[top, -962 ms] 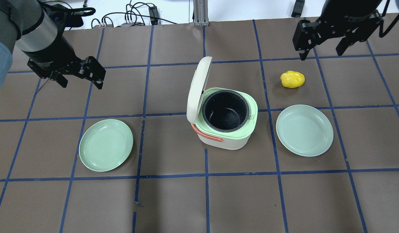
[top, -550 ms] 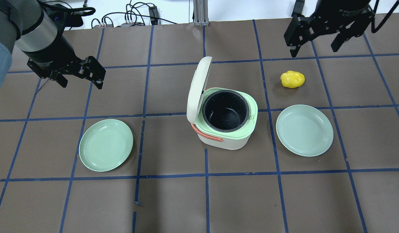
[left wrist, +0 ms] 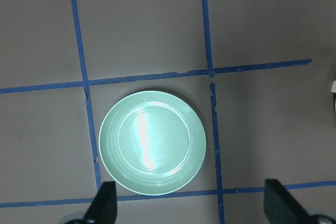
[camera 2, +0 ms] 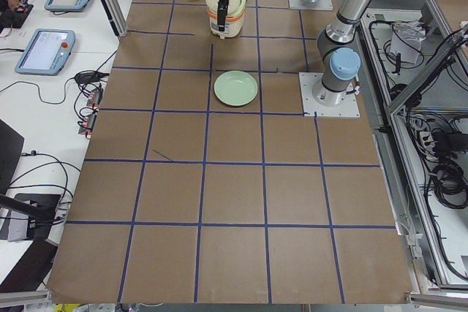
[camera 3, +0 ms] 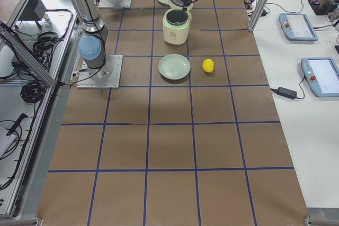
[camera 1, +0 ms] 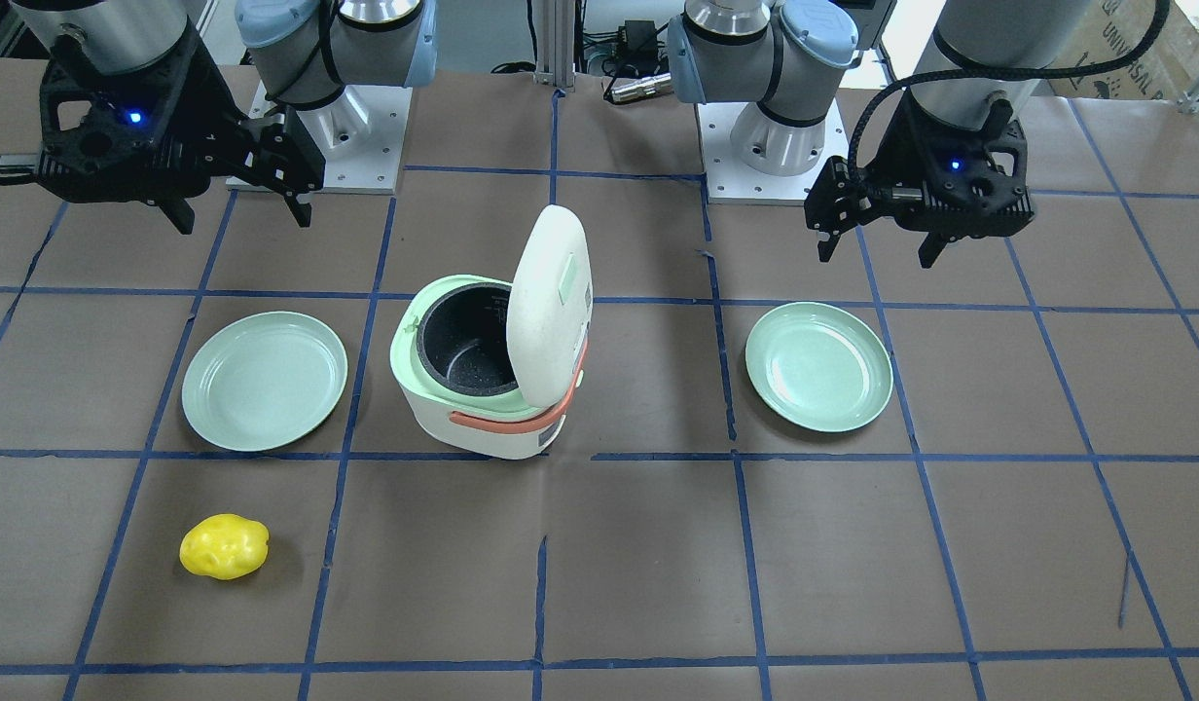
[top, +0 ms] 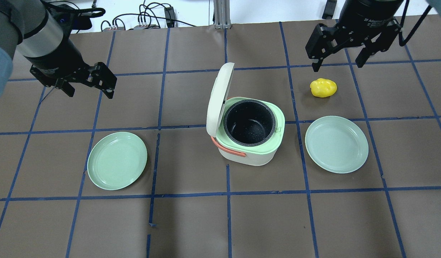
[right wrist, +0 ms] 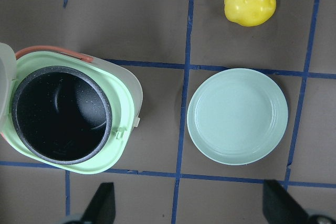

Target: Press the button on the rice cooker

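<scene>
The rice cooker point(top: 250, 136) stands mid-table, white with a pale green rim and an orange handle. Its lid point(top: 219, 96) stands open and the black pot inside is empty. It also shows in the front view point(camera 1: 483, 375) and the right wrist view point(right wrist: 68, 116), where a small tab point(right wrist: 137, 121) sticks out of the rim. My right gripper point(top: 338, 63) is open and empty, high over the right side, above the paler plate. My left gripper point(top: 88, 89) is open and empty over the back left, well clear of the cooker.
A green plate point(top: 116, 160) lies left of the cooker, under my left wrist camera point(left wrist: 152, 142). A paler plate point(top: 336, 144) lies right of the cooker. Blue tape lines grid the brown table. Cables lie beyond the back edge.
My right gripper has moved left in the overhead view, further from a spot above the yellow piece. The left arm, the cooker and the plates have not moved.
</scene>
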